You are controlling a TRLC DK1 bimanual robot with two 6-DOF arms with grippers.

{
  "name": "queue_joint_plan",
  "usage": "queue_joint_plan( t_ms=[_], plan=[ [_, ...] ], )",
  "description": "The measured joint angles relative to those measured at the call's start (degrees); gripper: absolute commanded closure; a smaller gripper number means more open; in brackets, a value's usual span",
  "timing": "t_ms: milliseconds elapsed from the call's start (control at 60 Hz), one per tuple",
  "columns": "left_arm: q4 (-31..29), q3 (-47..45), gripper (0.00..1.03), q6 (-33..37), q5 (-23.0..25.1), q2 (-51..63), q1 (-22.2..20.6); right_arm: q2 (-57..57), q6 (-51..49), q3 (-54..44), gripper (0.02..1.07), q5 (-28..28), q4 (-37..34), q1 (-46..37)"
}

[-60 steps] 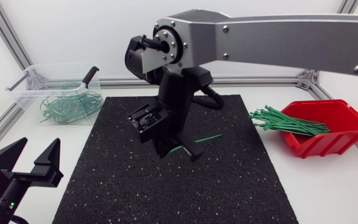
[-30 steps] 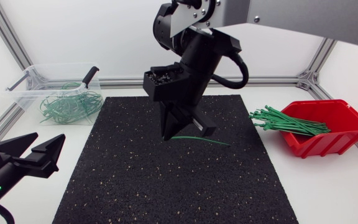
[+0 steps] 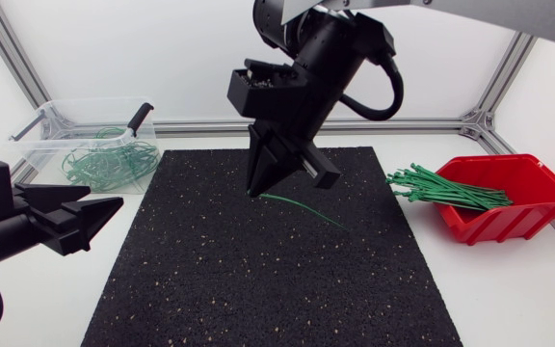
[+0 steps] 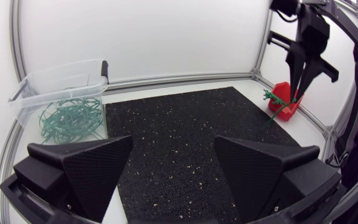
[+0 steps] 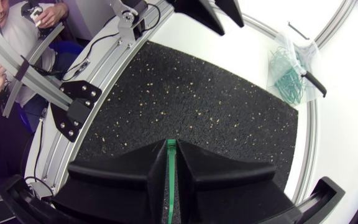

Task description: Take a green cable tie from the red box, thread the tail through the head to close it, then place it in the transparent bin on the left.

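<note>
In the head view, the right hand (image 3: 266, 185) is hanging over the far part of the mat (image 3: 258, 280), its fingertips pointing down and clamped on one end of a green tie (image 3: 306, 209). The rest of the tie is trailing out from the fingertips on the side toward the red box (image 3: 533, 217). The box is sitting on the tabletop (image 3: 509, 289) at the right, with a bundle of ties (image 3: 451, 193) spilling over its rim toward the mat. The left hand (image 3: 92, 217) is sitting at the mat's left edge with its fingers apart, holding nothing and well apart from the tie. The bin (image 3: 37, 145) is standing beyond it, holding green loops (image 3: 104, 164). In the left wrist view, the left hand (image 4: 173, 162) is gaping wide over the mat (image 4: 179, 124). Far ahead, the right hand (image 4: 298, 86) is dangling the tie (image 4: 281, 107) in front of the box (image 4: 286, 93), and the bin (image 4: 42, 84) is standing off to the side. In the right wrist view, the right hand (image 5: 171, 146) is pinching the tie (image 5: 171, 180), which is running as a thin green strip between the closed fingers. The mat (image 5: 197, 93) is lying below, and the bin (image 5: 291, 59) is sitting past its far corner.
</note>
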Motion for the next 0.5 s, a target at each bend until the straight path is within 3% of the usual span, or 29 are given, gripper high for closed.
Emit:
queue_joint_plan(
  t_ms=[233,500],
  plan=[
    [-2.6,5.1,0.12,8.7,0.0,5.8,-7.7,1.9,3.3,10.1,1.01,-1.3,0.0,0.0],
    [5.6,7.2,0.11,10.0,-0.2,14.3,-11.0,13.5,4.3,26.1,1.01,-1.2,0.0,-4.2]
  ],
)
